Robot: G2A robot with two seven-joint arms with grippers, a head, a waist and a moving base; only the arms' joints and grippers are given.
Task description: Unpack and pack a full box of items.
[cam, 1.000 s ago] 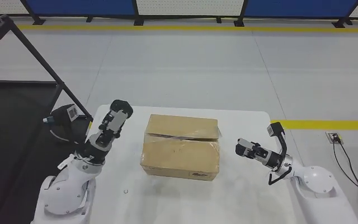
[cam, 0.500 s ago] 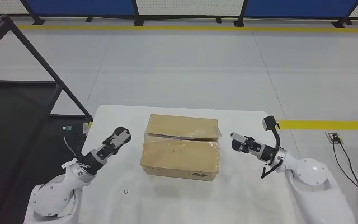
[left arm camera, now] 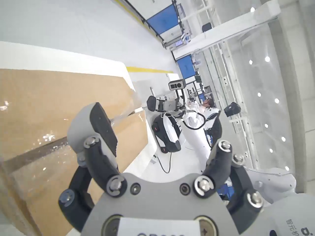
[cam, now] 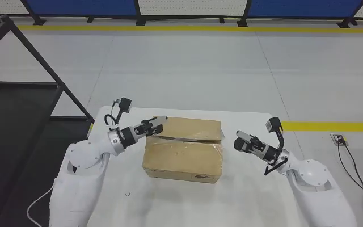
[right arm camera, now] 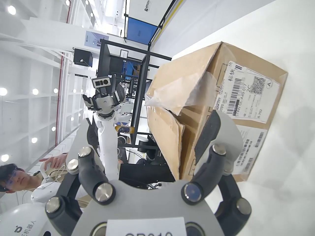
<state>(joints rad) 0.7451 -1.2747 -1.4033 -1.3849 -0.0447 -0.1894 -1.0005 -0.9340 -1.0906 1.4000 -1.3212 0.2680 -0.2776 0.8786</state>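
A brown cardboard box [cam: 181, 152] lies in the middle of the white table [cam: 244, 187]. Its top flaps are closed but slightly lifted, with torn clear tape along the seam [right arm camera: 172, 94] and a printed label [right arm camera: 248, 96] on its end face. My left gripper [cam: 159, 121] hovers open over the box's far left corner; the box top [left arm camera: 49, 104] lies beside one of its fingertips. My right gripper [cam: 240, 142] is open, just off the box's right end and apart from it, and the labelled end lies beyond one of its fingers [right arm camera: 216, 133].
A small ring [cam: 128, 194] lies on the table near the front left. A black metal frame [cam: 34, 57] stands off the table's left side. Bare table surface surrounds the box on all sides.
My left arm has swung from the table's left side to the box's far left corner. My right gripper has edged slightly closer to the box's right end.
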